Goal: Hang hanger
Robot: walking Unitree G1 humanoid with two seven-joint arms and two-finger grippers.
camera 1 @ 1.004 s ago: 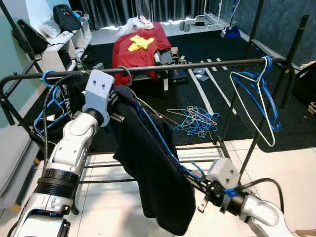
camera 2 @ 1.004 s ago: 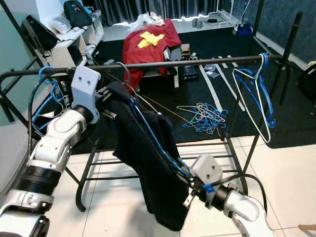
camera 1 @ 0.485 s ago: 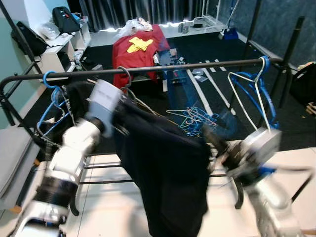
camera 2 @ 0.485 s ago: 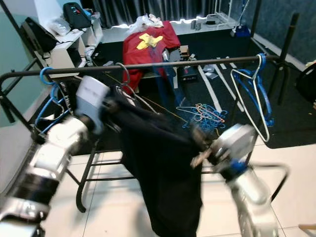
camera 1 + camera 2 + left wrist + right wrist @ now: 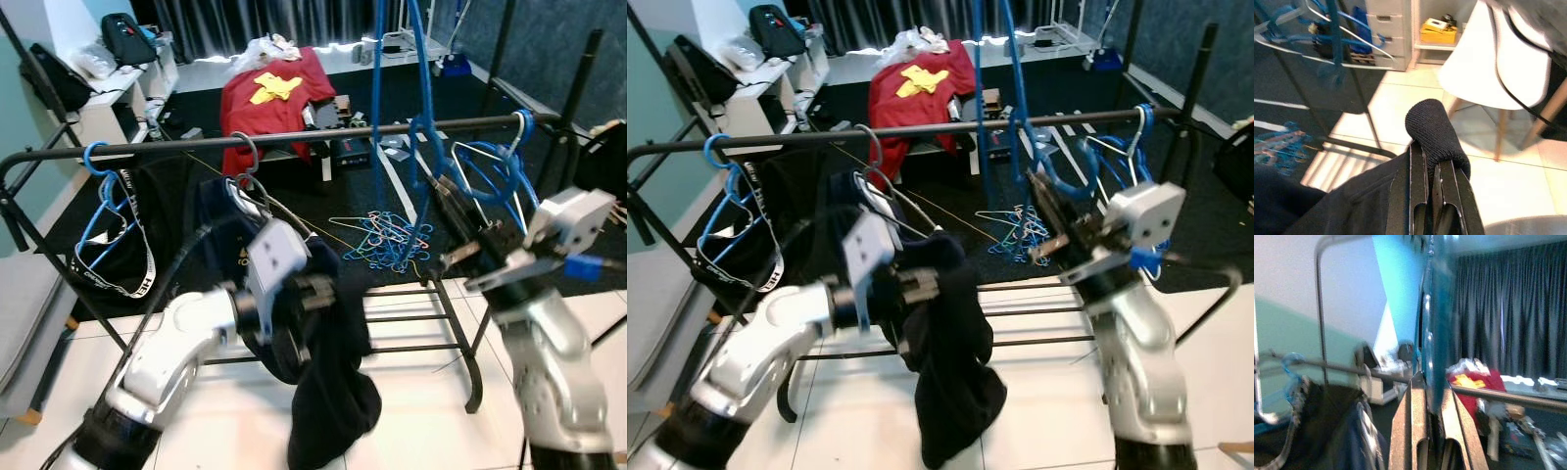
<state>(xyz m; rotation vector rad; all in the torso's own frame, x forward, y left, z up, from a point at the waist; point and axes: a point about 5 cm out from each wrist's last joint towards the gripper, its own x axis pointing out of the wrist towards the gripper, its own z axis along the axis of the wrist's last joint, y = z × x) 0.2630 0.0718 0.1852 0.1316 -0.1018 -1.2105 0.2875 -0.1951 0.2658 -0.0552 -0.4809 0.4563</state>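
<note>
Right arm has swung way up since a second ago, so the blue wire hanger (image 5: 394,59) it was holding low by the floor now stands tall above the black metal clothes rail (image 5: 323,136), hook end just beside the rail but I can't tell if it's actually on it. The right gripper (image 5: 446,201) has its jaws clamped on the hanger's lower wire. Meanwhile the left arm has dropped from the rail, and the left gripper (image 5: 1434,186) has its jaws pinched on a fold of the dark navy garment (image 5: 328,362), which now sags in a bunch toward the white tiled floor (image 5: 431,411). More blue and white wire hangers (image 5: 490,162) hang at the rail's right end, and a red cloth (image 5: 269,88) lies beyond.
</note>
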